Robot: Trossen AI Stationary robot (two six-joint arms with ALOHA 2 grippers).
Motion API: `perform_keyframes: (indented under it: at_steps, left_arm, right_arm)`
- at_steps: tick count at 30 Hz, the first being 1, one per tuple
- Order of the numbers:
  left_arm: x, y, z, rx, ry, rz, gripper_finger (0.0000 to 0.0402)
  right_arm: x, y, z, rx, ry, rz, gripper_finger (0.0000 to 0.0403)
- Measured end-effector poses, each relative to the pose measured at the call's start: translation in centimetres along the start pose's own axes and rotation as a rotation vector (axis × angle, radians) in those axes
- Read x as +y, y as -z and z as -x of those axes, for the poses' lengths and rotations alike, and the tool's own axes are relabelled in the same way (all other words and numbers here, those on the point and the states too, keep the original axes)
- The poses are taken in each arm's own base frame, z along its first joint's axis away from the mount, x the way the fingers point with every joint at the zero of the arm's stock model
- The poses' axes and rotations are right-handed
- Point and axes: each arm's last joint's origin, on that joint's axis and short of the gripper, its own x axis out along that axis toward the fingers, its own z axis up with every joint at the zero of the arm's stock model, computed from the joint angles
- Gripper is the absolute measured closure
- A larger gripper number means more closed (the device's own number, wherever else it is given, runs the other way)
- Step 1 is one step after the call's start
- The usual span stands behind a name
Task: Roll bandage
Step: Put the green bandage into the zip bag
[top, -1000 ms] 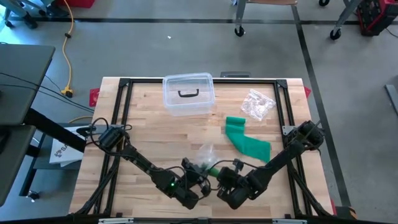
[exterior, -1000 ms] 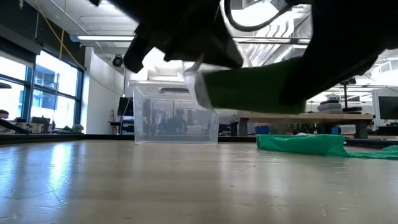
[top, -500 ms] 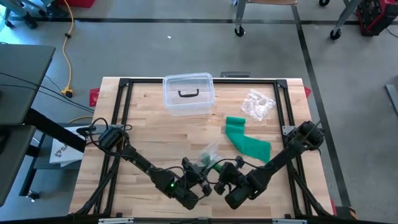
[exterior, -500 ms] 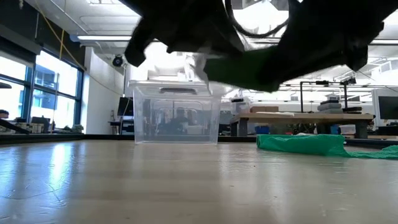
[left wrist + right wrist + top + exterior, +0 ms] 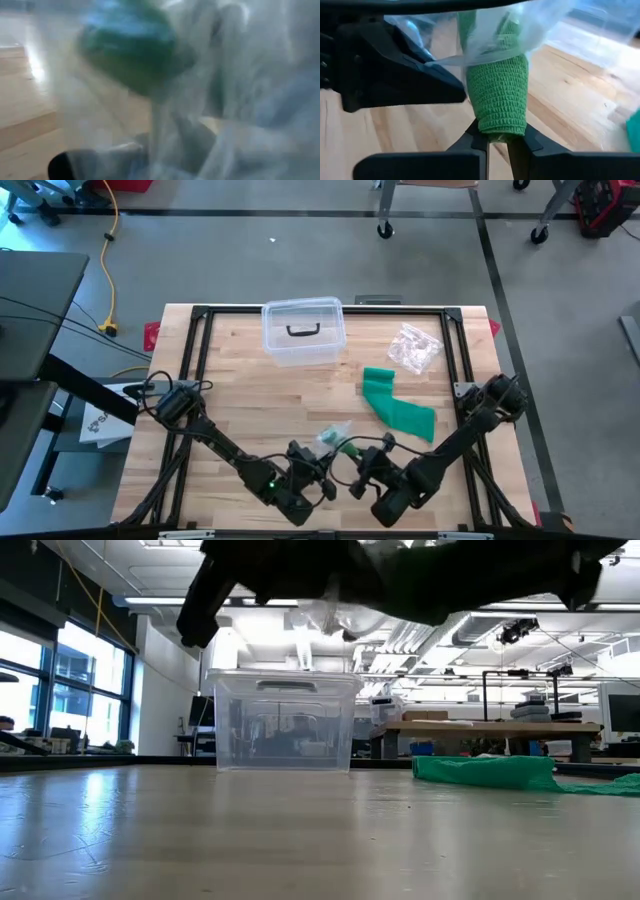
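Observation:
A green rolled bandage (image 5: 498, 97) is held in the air above the table's near middle, its far end inside a clear plastic bag (image 5: 485, 30); roll and bag also show in the high view (image 5: 337, 442). My right gripper (image 5: 499, 141) is shut on the roll's near end. My left gripper (image 5: 318, 463) is beside it on the left, at the bag; the bag (image 5: 210, 90) fills the left wrist view, the roll (image 5: 131, 49) showing green through it. A loose green bandage strip (image 5: 396, 409) lies flat on the table to the right. My left gripper is on the clear bag's edge (image 5: 451, 60), coming level from the table's left; its finger (image 5: 440, 82) reaches to the film beside the roll. The bag hides the fingertips, so the kind of hold cannot be told. The bag is lifted clear of the table. My right gripper pinches the roll's near end (image 5: 496, 131) between its two fingers. The fingers lie along the roll, pointing mainly left, toward the bag. The roll is lifted clear of the table and sticks out beyond the fingertips into the bag.
A clear lidded plastic box (image 5: 303, 331) stands at the far middle of the table. A crumpled clear wrapper (image 5: 414, 347) lies at the far right. The black frame rail (image 5: 200, 330) runs around the table's edges.
Both grippers have risen together with the roll and the bag, which have gone up to the top edge of the low view. The bag now covers more of the roll's far end.

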Motion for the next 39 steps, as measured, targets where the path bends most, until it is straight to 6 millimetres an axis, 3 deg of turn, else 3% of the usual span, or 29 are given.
perform_keyframes:
  at_steps: [5,10,15,21,27,33,39]
  left_arm:
    - [-1.1,-1.4,-0.2,0.06,0.114,0.012,0.0401]
    - [-1.5,-3.7,-1.0,0.161,0.212,0.099,0.0401]
    - [-1.1,-4.0,-2.7,0.317,0.317,0.155,0.0401]
    - [1.3,-1.9,-4.9,0.391,0.45,0.305,0.0401]
    - [2.9,0.3,-5.8,0.399,0.497,0.437,0.0401]
    - [3.7,1.1,-5.7,0.396,0.469,0.387,0.0391]
    - [4.0,1.6,-5.5,0.461,0.473,0.316,0.0325]
  right_arm:
    - [0.5,0.0,0.1,0.064,-0.072,0.11,0.0377]
    - [0.7,0.1,0.4,0.112,-0.114,0.092,0.0377]
    - [0.8,0.3,1.6,0.183,-0.169,0.015,0.0377]
    - [0.4,1.3,2.8,0.361,-0.176,-0.098,0.0378]
    - [0.2,1.8,3.3,0.457,-0.164,-0.162,0.0378]
    - [-0.7,1.3,1.2,0.486,-0.085,-0.141,0.038]
    - [-1.3,1.1,-1.6,0.486,-0.025,-0.09,0.038]
